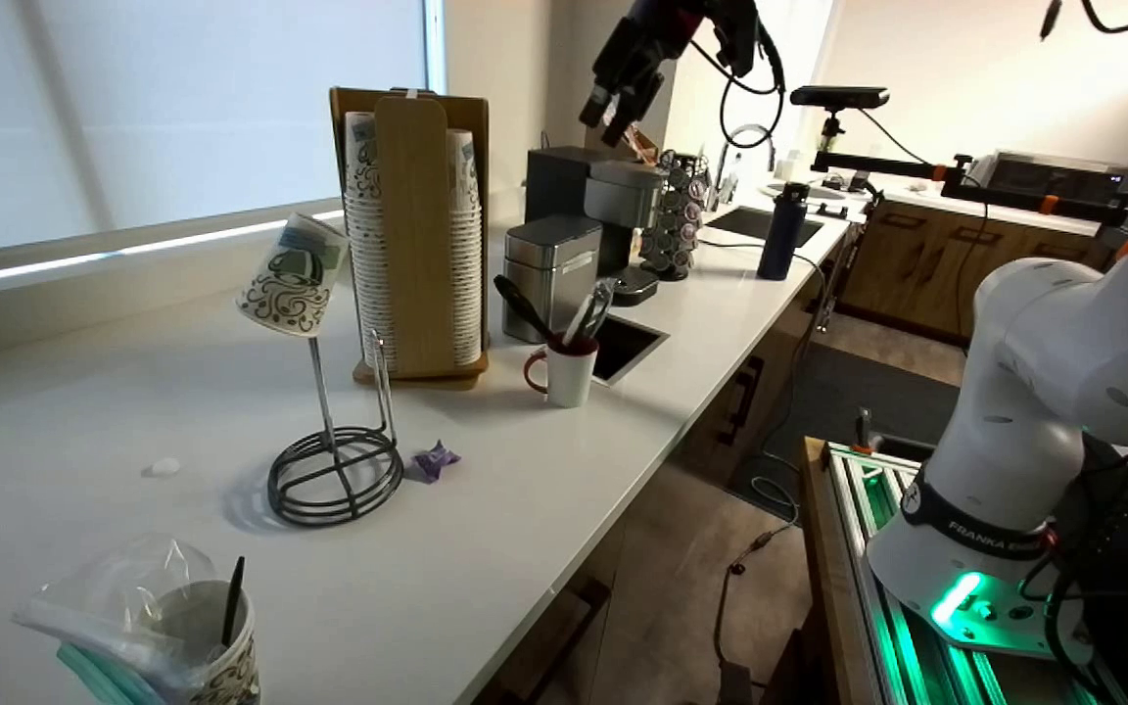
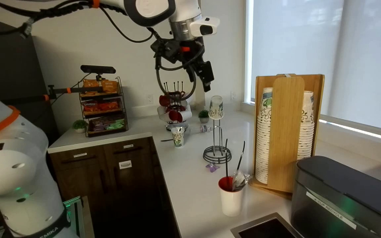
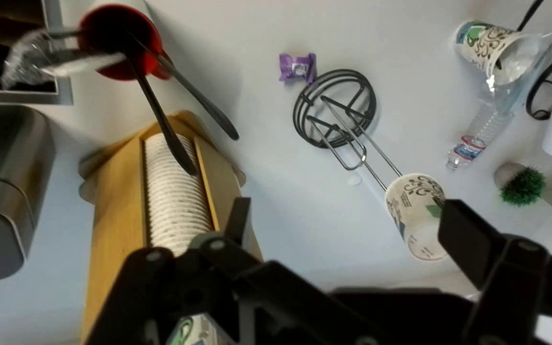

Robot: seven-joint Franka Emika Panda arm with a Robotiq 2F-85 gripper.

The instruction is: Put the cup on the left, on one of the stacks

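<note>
A patterned paper cup sits upside down and tilted on the tall prongs of a wire stand; the cup also shows in an exterior view and the wrist view. Paper cup stacks stand in a wooden holder beside it. The stacks also show in an exterior view. My gripper is open and empty, high above the counter. In the wrist view one fingertip overlaps the holder's edge and the other partly covers the tilted cup.
A red-lined mug with utensils stands near the holder. A metal bin and coffee machine are behind it. A purple wrapper lies by the wire stand. Another patterned cup stands beside a plastic bag.
</note>
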